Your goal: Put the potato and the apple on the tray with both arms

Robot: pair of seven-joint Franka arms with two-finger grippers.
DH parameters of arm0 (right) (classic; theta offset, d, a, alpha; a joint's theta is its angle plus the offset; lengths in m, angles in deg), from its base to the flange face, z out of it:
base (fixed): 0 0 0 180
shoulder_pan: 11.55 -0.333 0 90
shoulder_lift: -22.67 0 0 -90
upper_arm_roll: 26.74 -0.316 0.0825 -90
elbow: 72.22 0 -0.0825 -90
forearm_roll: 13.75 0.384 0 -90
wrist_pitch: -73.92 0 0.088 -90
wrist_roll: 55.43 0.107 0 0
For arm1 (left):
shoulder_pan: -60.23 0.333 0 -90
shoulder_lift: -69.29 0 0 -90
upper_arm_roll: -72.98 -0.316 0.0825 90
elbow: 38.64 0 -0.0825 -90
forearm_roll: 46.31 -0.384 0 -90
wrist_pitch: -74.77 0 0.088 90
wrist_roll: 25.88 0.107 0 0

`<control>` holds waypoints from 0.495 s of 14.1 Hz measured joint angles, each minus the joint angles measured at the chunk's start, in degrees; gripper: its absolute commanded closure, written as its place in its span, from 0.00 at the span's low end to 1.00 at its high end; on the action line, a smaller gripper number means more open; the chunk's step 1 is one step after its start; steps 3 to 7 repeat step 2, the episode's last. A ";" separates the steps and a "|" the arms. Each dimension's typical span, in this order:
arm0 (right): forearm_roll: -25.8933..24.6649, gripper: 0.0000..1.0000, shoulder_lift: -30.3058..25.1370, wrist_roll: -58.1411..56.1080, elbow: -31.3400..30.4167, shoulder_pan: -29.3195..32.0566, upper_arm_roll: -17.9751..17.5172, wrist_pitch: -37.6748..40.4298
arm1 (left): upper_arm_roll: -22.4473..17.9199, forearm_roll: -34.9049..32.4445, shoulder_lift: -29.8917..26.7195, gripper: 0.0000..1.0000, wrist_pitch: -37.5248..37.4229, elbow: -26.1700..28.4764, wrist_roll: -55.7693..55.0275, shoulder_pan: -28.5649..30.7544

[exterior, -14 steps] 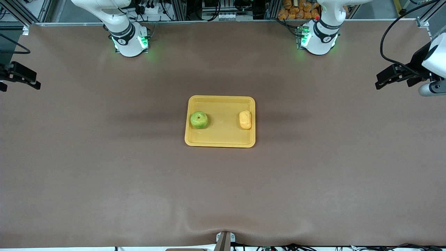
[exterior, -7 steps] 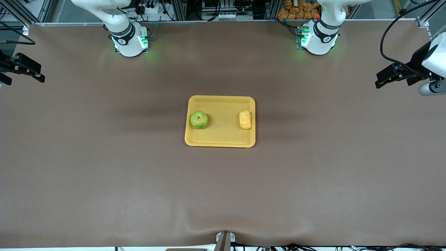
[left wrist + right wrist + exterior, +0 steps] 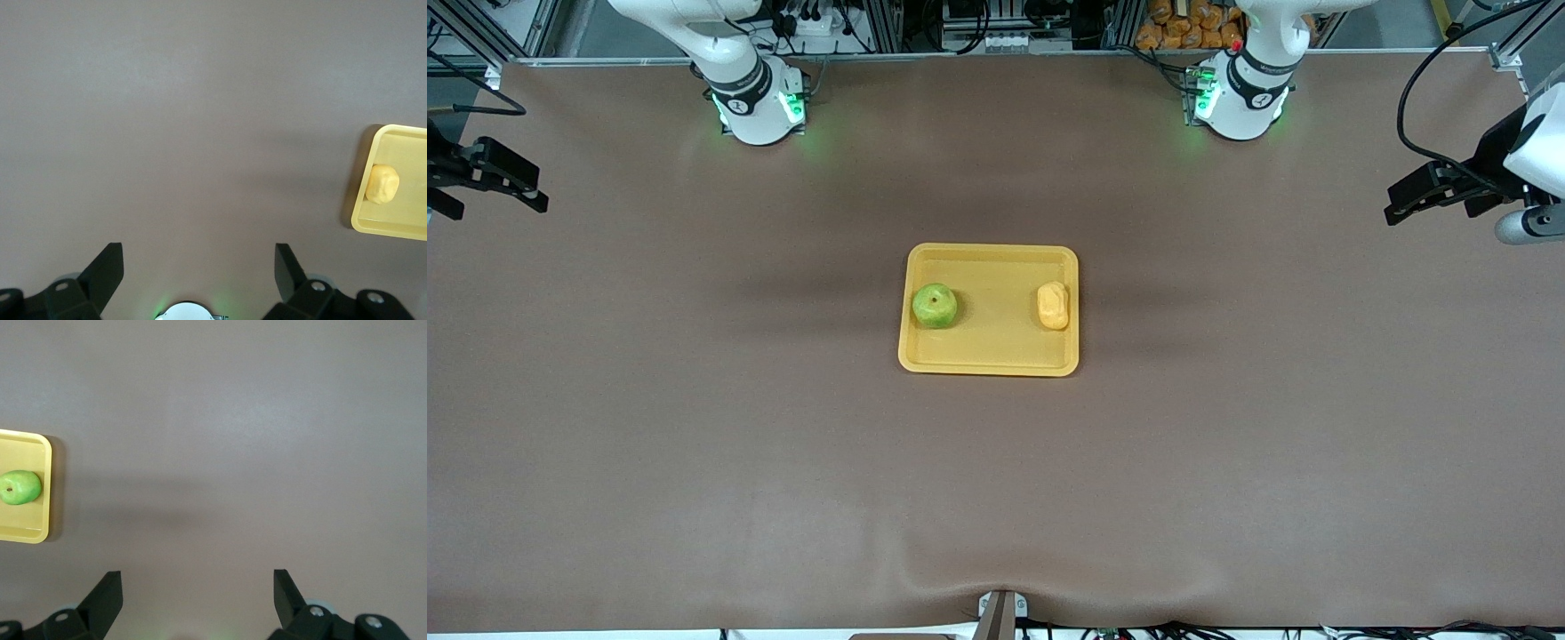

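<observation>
On tray [image 3: 989, 356], potato [image 3: 1053, 306] lies lengthwise toward camera.

— Where are your arms?
— My left gripper [image 3: 1405, 200] hangs high over my left end, fingers spread wide, empty.
— The other?
— My right gripper [image 3: 511, 185] hangs over my right end, likewise agape, empty.

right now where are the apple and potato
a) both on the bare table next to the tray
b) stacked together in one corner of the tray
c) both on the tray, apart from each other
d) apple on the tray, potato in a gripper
c: the apple lies at the tray's end toward the right arm and the potato at the end toward the left arm, with bare tray between them and no gripper near.
</observation>
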 measured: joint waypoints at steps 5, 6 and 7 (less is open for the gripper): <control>0.24 0.00 0.00 -0.01 -0.03 -0.04 -0.02 -0.28 | 0.00 0.00 0.00 0.00 -0.03 0.00 0.00 0.00; 0.24 0.00 0.00 -0.01 -0.03 -0.04 -0.02 -0.28 | 0.00 0.00 0.00 0.00 -0.03 0.00 0.00 0.00; 0.24 0.00 0.00 -0.01 -0.03 -0.04 -0.02 -0.28 | 0.00 0.00 0.00 0.00 -0.03 0.00 0.00 0.00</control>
